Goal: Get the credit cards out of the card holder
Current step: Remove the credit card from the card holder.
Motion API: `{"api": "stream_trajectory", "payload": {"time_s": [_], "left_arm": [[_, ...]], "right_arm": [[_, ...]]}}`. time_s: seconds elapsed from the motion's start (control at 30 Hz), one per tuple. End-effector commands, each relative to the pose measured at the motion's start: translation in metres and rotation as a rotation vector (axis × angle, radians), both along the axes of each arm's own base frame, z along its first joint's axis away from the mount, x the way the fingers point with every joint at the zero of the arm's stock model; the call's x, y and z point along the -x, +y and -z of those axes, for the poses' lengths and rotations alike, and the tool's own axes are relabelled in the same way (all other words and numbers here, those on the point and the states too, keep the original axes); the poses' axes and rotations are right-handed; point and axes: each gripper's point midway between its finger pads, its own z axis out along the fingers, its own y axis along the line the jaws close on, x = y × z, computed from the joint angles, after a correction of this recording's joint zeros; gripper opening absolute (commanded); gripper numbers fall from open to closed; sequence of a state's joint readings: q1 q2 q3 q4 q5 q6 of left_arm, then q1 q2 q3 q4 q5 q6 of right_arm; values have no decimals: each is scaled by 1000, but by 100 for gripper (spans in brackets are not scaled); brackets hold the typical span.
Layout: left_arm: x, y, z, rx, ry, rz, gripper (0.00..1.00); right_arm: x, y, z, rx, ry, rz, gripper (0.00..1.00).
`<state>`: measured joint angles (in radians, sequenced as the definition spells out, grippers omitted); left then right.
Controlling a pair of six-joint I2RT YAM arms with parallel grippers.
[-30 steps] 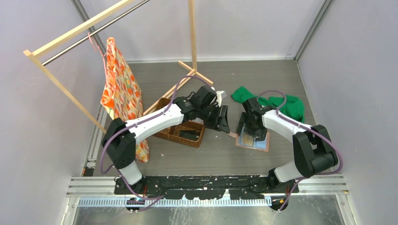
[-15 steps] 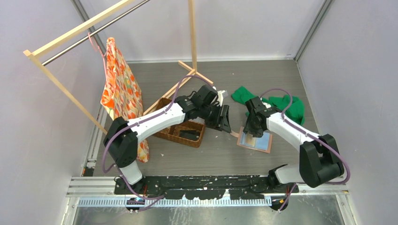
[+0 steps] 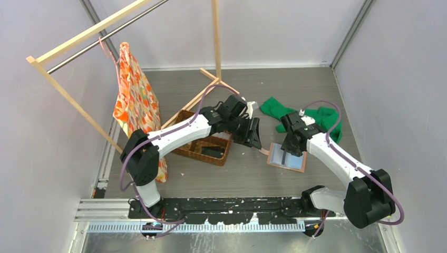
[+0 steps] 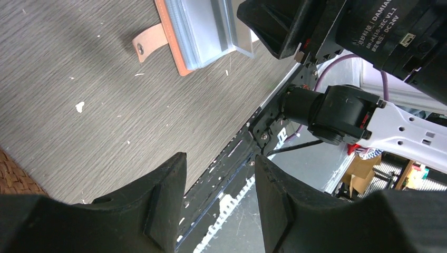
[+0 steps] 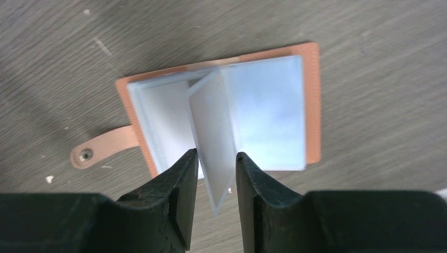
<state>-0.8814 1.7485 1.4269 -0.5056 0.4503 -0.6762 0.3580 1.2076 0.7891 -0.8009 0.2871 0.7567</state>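
The salmon-pink card holder (image 3: pixel 295 161) lies open on the table, its pale clear sleeves facing up and its strap tab (image 5: pixel 103 147) pointing left. One sleeve (image 5: pixel 211 121) stands up from the spine. My right gripper (image 5: pixel 216 155) hovers just over it, jaws narrowed on either side of that raised sleeve with a small gap left. I cannot make out the credit cards within the sleeves. My left gripper (image 4: pixel 219 158) is open and holds nothing, a little left of the card holder (image 4: pixel 200 31) near the strap tab (image 4: pixel 147 42).
A brown woven basket (image 3: pixel 205 145) with a dark item inside sits under the left arm. Green cloth (image 3: pixel 321 118) lies behind the right arm. An orange patterned garment (image 3: pixel 136 100) hangs on a wooden rack at the left.
The right gripper's jaws have narrowed from wide apart around the raised sleeve, and the right arm has risen a little. The left arm has barely moved.
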Motion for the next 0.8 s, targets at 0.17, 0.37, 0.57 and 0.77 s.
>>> {"api": "stream_trajectory", "payload": {"time_s": [0.17,0.37,0.57,0.77], "left_arm": [[-3,-17,-26,88,-29,42,52],[0,-21,-26,97,-24,63,52],[1,-32,-23,99,-22,71,52],[10,-72,-11,128,13,114,53]], "right_arm": [[35,-53,-2,156,32,286,47],[41,-61,-11,146,-8,349,54],[33,-64,-30,143,-74,343,54],[16,-44,-21,-28,-102,288,54]]}}
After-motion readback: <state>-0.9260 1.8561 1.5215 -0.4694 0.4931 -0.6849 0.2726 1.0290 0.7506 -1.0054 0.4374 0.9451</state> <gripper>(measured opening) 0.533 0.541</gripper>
